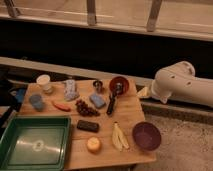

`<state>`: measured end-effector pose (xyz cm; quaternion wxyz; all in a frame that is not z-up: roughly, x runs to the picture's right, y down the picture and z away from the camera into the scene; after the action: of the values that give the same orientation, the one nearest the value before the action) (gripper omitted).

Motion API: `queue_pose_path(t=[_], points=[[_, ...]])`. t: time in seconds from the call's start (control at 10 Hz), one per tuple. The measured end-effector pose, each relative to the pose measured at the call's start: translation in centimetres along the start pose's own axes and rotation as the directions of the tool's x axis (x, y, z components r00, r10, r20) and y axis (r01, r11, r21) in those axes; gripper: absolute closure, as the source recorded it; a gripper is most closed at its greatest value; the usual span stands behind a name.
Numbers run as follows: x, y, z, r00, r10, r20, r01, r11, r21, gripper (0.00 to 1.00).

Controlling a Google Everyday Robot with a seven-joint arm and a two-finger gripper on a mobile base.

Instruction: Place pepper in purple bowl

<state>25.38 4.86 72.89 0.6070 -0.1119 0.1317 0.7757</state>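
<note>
Nearest to you, on the front left of the wooden table (pixel 132 112), stands the green tray (pixel 10 145). To its right you see a small round yellow thing (pixel 93 144), then the banana peel (pixel 118 136), and at the front right corner the purple bowl (pixel 146 135). This bowl has nothing inside, so the placing is not done.

One step farther lies a dark flat block (pixel 87 125), and behind it a bunch of grapes (pixel 86 108). The pepper (pixel 61 106) lies flat on the wood just left of the grapes, on the left half of the table. It is well apart from the purple bowl, with the grapes, the block and the peel between them. Nothing touches it.

At the far side you find a white cup (pixel 44 82) and a red bowl (pixel 119 85), with a dark utensil (pixel 111 104) reaching from it toward the front.

The white arm (pixel 180 85) is beyond the right edge of the table, level with this far row. The gripper itself shows at the arm's left end, just off the table, away from the things on the table. Its jaws are spread wide and, I judge, hold nothing.

In my judgement you are at the very beginning. The reach to the pepper, the grasp, the carry across to the front right corner and the release are all left to do.
</note>
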Motion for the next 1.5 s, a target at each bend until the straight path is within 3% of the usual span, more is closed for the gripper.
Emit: queue_pose_path(t=[1.0, 1.3, 1.5], points=[[-0.1, 0.1, 0.0, 1.000, -0.015, -0.003, 0.015, 1.000, 0.005, 0.20], [-0.3, 4.1, 0.4, 0.991, -0.136, -0.009, 0.136, 0.991, 0.000, 0.20], [0.1, 10.0, 1.3, 0.969, -0.245, -0.020, 0.244, 0.969, -0.035, 0.20]])
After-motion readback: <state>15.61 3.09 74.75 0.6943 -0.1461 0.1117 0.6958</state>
